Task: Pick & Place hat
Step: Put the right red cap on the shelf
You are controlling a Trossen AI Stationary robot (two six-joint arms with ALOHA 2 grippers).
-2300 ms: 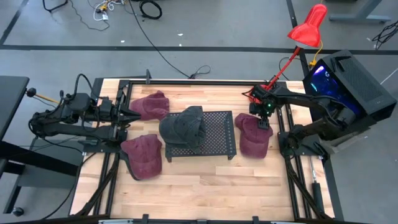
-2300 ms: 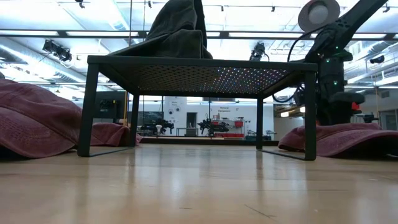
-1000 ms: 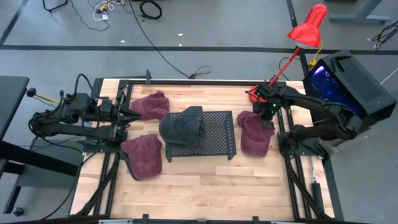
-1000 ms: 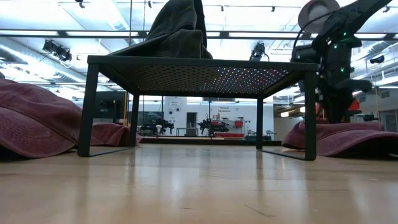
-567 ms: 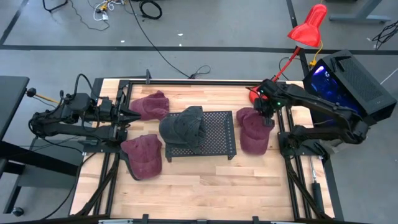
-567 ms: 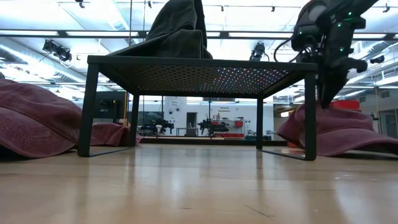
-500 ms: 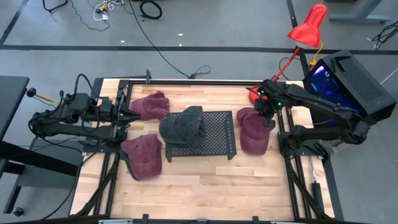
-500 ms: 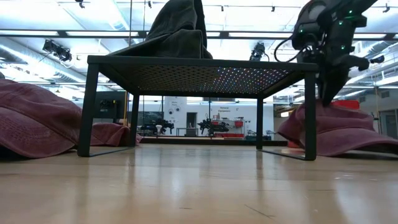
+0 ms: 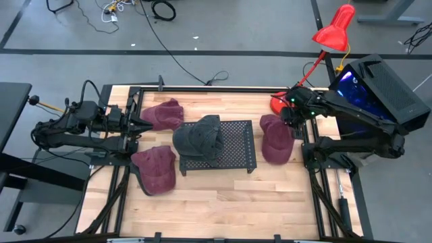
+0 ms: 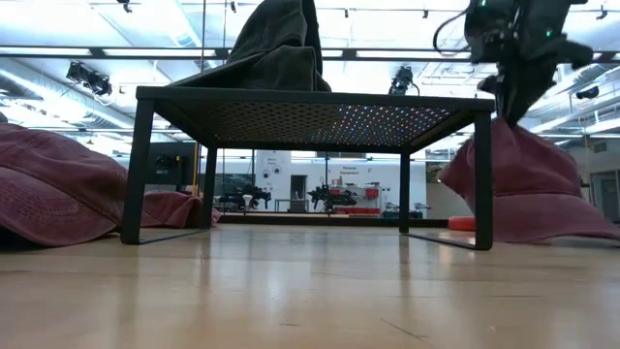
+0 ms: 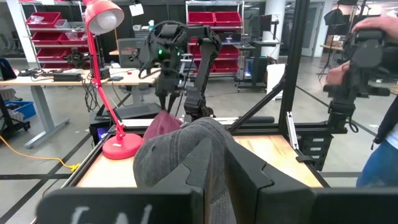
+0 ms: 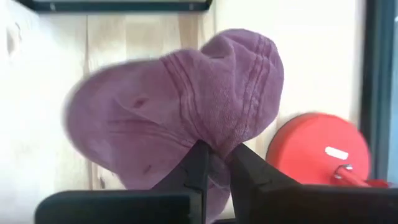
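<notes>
Beside the black mesh rack (image 9: 229, 145), on its right, a maroon hat (image 9: 275, 138) is held up by its crown, brim end sagging toward the tabletop (image 9: 223, 196); right gripper (image 9: 289, 118) jaws are clamped on the fabric. A grey hat (image 9: 198, 137) is draped on the rack's left end. Left gripper (image 9: 138, 124), w/ jaws together, is parked at the left edge btw. two more maroon hats.

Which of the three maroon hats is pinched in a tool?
The maroon hat right of the mesh stand, pinched at its crown by the right tool and hanging from it. The two left of the stand lie untouched on the table.
</notes>
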